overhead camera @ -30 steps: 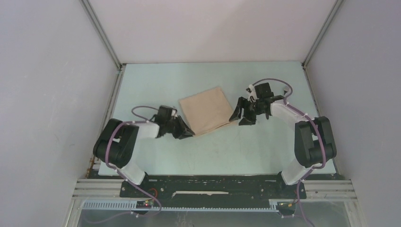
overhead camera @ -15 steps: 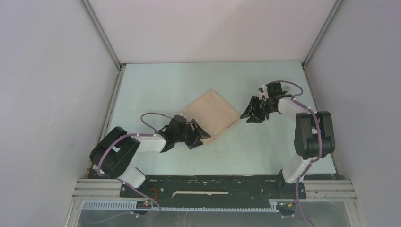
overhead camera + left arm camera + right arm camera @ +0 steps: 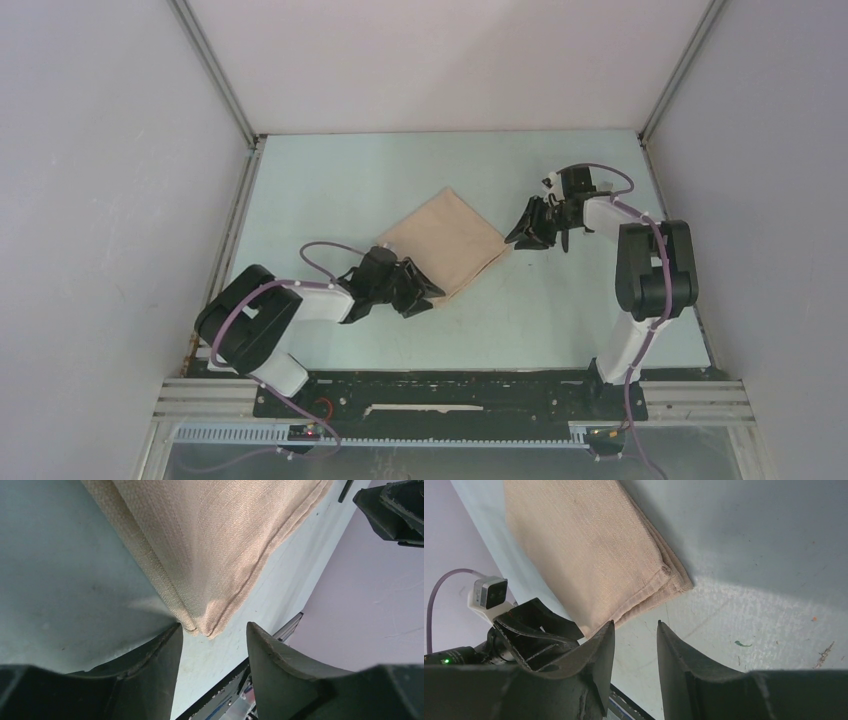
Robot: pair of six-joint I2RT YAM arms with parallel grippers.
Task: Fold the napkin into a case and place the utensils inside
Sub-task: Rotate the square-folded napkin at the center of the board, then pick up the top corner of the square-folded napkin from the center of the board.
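Top external view: the napkin (image 3: 445, 243) lies folded as a diamond in the middle of the table (image 3: 350, 180). My left gripper (image 3: 425, 295) is low at its 6 o'clock corner and my right gripper (image 3: 522, 232) is just beside its 3 o'clock corner. Both pairs of jaws stand apart and hold nothing. I cannot find the utensils in any view.

My worry is the layers. The left wrist view shows the corner as stacked hems just ahead of my left gripper (image 3: 214, 630), with the cloth (image 3: 210, 545) running away toward 12 o'clock. If I close there too shallow, I judge I will pinch only the top ply and peel the fold open. If I close too deep, I will drag the whole bundle across the table. On the right, my right gripper (image 3: 635, 625) has a fairly narrow gap, and the napkin's corner (image 3: 589, 550) sits off toward 1 o'clock, outside the jaws. Closing from here would catch nothing but air. If one arm pulls before the other has a grip, the diamond may twist.

The overhead camera gives the napkin's whole outline and where both arms stand around it. It cannot separate the plies. The wrist cameras show the stitched edges and layer lines, and that no cloth lies between my fingers.
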